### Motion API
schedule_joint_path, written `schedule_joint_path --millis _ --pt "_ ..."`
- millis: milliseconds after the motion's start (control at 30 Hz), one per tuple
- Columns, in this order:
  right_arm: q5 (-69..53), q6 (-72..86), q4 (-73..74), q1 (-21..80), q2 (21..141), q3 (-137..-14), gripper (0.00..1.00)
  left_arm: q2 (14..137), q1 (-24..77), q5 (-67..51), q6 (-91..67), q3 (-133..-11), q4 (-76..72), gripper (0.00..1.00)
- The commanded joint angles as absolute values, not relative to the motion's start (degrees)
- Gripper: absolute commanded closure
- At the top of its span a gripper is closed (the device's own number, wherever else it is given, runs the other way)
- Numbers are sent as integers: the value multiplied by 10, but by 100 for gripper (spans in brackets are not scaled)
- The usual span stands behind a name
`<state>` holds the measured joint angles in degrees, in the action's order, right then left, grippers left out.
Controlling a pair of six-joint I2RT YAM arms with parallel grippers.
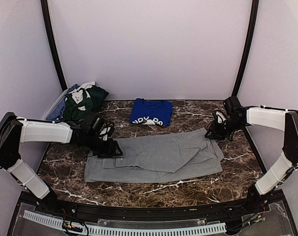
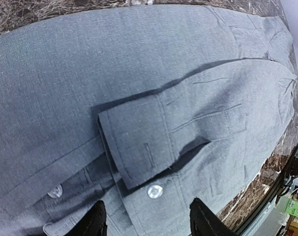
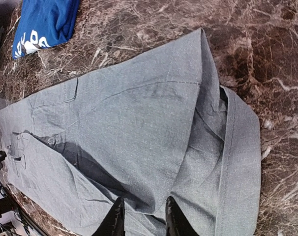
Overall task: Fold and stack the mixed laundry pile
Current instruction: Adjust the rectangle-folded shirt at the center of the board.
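A light-grey garment (image 1: 159,157) with buttons lies spread across the middle of the marble table, its upper layer folded over. A royal-blue T-shirt (image 1: 150,112) with white print lies folded behind it. Dark-green and patterned pieces (image 1: 82,101) are heaped at the back left. My left gripper (image 1: 112,147) is open, low over the garment's left end; the left wrist view shows its gripper (image 2: 148,223) straddling a button and flap of the grey cloth (image 2: 139,73). My right gripper (image 1: 215,130) is open at the garment's right end, jaws over a fold (image 3: 144,221); the blue shirt (image 3: 43,22) shows too.
A grey mesh basket (image 1: 55,105) stands at the back left under the heap of clothes. Black curved frame posts (image 1: 53,44) rise at both back corners. White walls close in the table (image 1: 198,110) on three sides.
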<state>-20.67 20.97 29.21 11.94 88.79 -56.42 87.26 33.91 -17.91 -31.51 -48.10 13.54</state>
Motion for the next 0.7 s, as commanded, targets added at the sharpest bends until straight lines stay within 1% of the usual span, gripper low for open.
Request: schedule_joint_path --millis 0,67,267,400,467,500,533,567,600,633,667 --pt "-224 197 286 119 873 -581 68 912 334 -164 -319 -505 131 45" --pt "-250 198 271 119 879 -586 65 925 334 -157 -318 -513 123 46" --pt "-283 202 243 123 934 -608 65 975 334 -159 -314 -528 101 48" --pt "-297 202 230 132 986 -613 66 997 335 -172 -317 -531 89 53" --pt "-297 201 226 138 1007 -611 67 997 338 -178 -317 -532 84 59" --pt "-295 202 225 141 1015 -610 67 996 338 -179 -315 -535 84 65" --pt "-291 203 225 142 1019 -608 68 993 339 -180 -314 -536 86 68" --pt "-288 205 225 142 1021 -606 68 989 340 -179 -313 -539 88 76" --pt "-281 206 225 142 1021 -605 68 980 341 -178 -312 -540 91 80" --pt "-277 206 227 142 1020 -603 68 968 341 -177 -312 -541 94 86" --pt "-273 205 231 142 1019 -602 68 960 341 -175 -312 -542 100 89"
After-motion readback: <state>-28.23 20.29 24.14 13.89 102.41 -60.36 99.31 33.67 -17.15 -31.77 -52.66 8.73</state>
